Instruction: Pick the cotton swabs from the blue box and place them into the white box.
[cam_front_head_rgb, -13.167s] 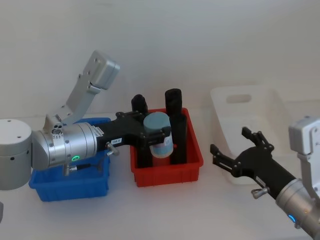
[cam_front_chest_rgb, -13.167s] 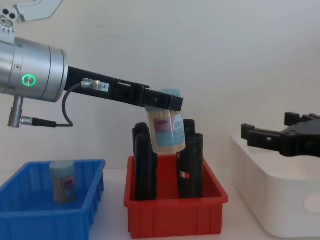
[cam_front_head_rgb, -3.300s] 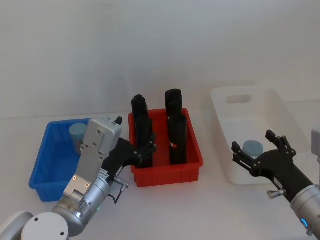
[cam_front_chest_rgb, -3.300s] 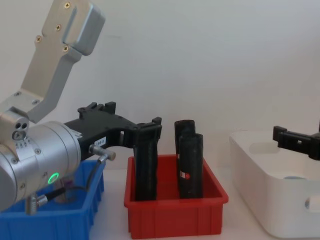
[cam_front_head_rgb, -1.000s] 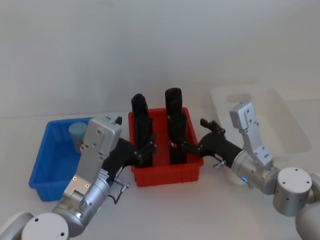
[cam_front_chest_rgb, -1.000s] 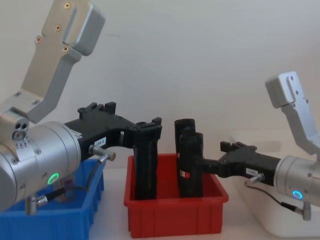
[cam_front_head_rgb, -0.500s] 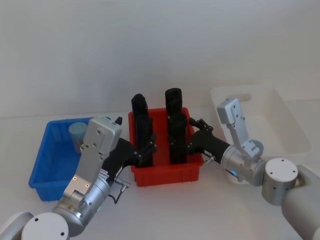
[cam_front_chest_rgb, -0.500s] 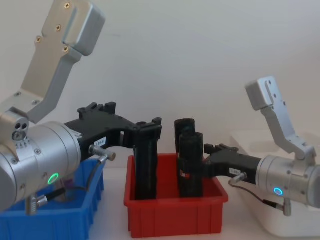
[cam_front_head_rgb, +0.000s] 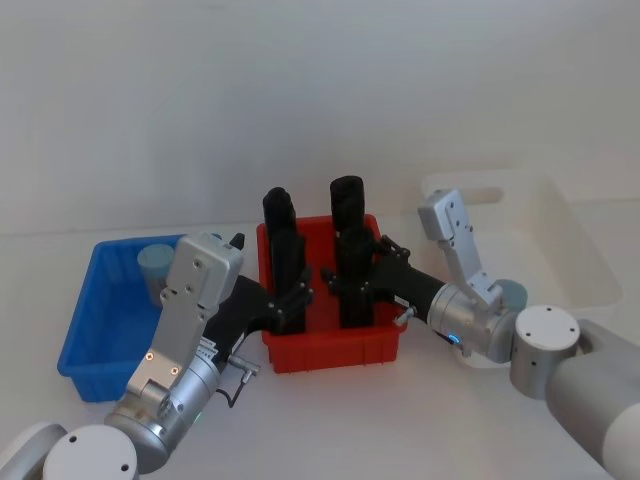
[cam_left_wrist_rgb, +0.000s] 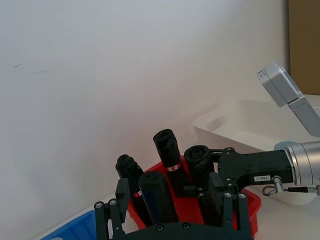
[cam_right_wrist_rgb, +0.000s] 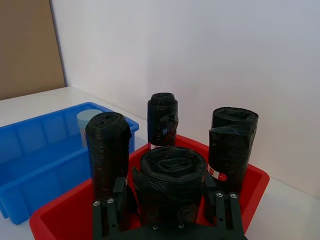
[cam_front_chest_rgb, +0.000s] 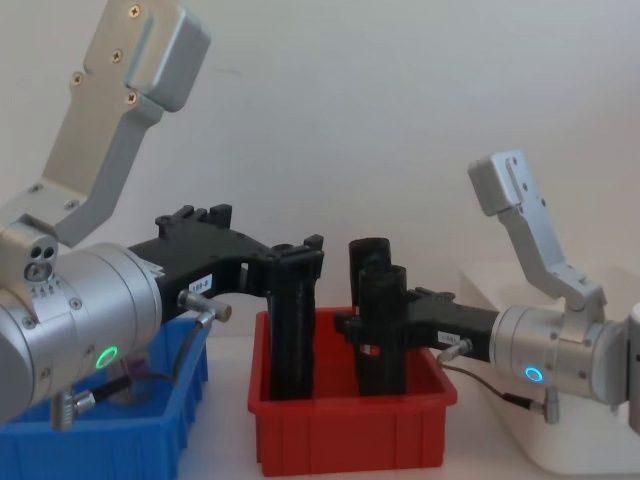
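One jar of cotton swabs (cam_front_head_rgb: 154, 264) with a pale blue lid stands in the far corner of the blue box (cam_front_head_rgb: 85, 335); its lid (cam_right_wrist_rgb: 85, 118) peeks out behind a black roll. Another pale blue lid (cam_front_head_rgb: 511, 291) lies in the white box (cam_front_head_rgb: 565, 235), partly hidden by my right arm. My right gripper (cam_front_head_rgb: 355, 272) is open over the red bin (cam_front_head_rgb: 335, 348), its fingers on either side of the front right black roll (cam_right_wrist_rgb: 170, 172). My left gripper (cam_front_head_rgb: 290, 298) hangs open and empty at the red bin's front left corner.
Several tall black rolls (cam_front_chest_rgb: 292, 330) stand upright in the red bin (cam_front_chest_rgb: 350, 432), between the blue box (cam_front_chest_rgb: 100, 445) and the white box (cam_front_chest_rgb: 490, 315). My left arm's large silver body (cam_front_chest_rgb: 70, 330) hangs over the blue box's front.
My right arm has swung left from the white box to the red bin, and its open fingers now flank a black roll. The left arm has turned, moved down a little and opened its gripper.
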